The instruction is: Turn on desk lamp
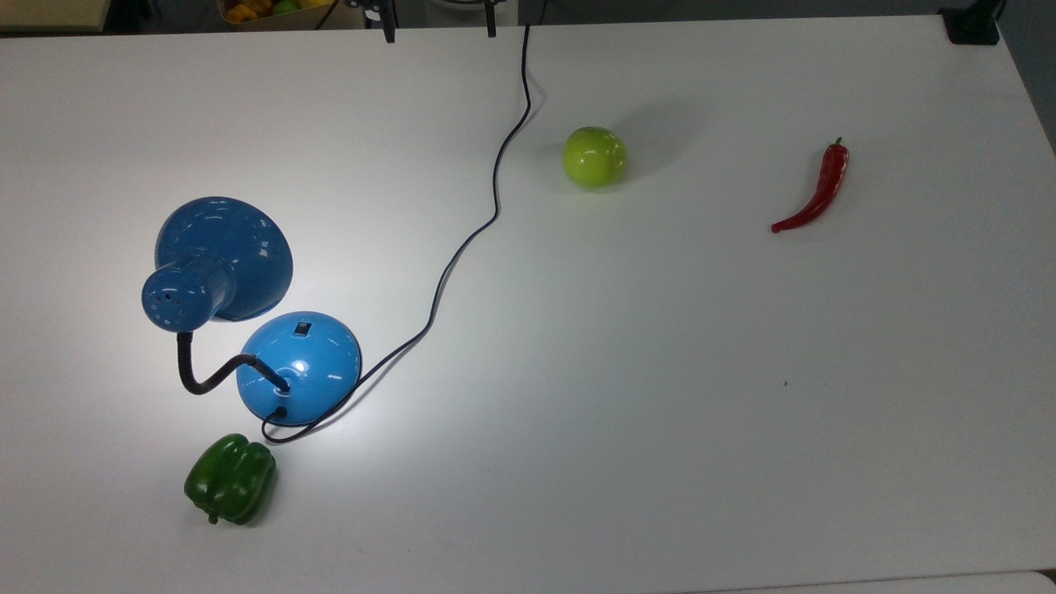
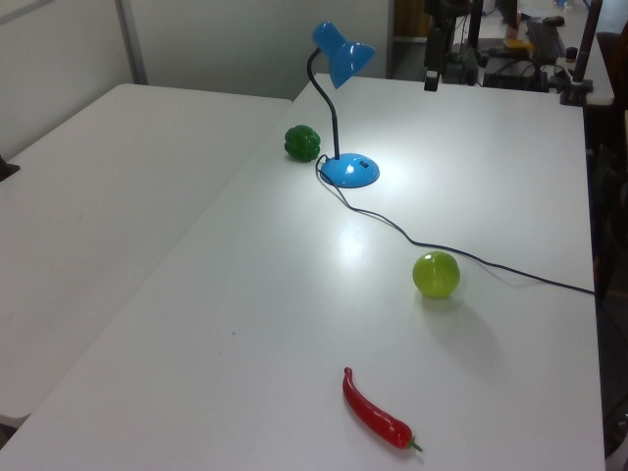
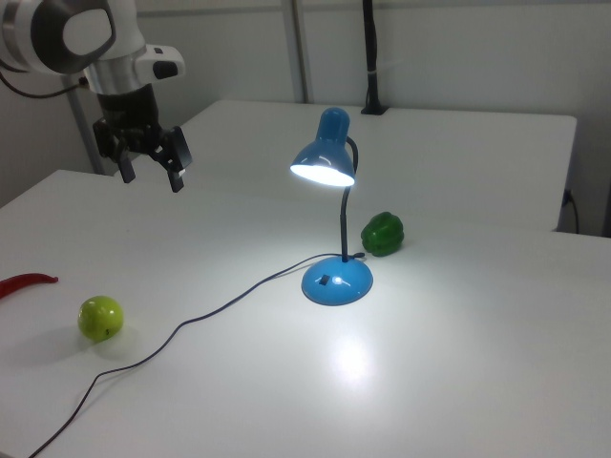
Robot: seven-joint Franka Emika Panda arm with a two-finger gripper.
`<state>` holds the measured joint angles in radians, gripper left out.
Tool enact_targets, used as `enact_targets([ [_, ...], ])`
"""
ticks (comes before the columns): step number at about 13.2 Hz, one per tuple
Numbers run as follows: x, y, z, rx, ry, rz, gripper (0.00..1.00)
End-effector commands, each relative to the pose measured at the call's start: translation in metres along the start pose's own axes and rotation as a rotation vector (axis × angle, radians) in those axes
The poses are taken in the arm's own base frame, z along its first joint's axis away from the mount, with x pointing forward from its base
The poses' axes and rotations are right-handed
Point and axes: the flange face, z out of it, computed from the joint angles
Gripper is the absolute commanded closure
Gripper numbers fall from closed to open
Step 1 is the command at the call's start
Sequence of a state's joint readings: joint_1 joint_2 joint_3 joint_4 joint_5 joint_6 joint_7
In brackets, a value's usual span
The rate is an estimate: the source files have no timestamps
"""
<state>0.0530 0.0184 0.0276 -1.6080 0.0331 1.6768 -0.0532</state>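
A: Where is the lamp [image 3: 329, 219]?
B: It stands at the centre of the right view, lit, on the table [image 3: 458, 363], a green pepper [image 3: 383, 234] just beside it.
A: And the gripper [image 3: 151, 164]?
B: Upper left in the right view, fingers spread apart, grasping nothing.

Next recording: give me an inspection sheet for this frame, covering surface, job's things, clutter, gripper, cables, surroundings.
Surface: white table, bright pool of light beside the lamp base.
Job's things: desk lamp upright, shade glowing, lit.
Clutter: green bell pepper by the base; green apple; red chili pepper.
Gripper: gripper open, raised above the table, apart from the lamp.
Cables: black cord runs from the base across the table and off its edge.
Surroundings: second white table; equipment behind.
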Motion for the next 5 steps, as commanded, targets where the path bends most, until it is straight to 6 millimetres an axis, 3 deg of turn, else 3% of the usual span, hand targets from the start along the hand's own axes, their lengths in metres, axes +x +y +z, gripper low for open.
enact_targets([
  [1, 0.0051, 0.0018, 0.0048, -0.057, 0.025, -0.067, 0.0],
  [5, 0.0039, 0.0021, 0.0023, -0.062, 0.028, -0.066, 0.0],
])
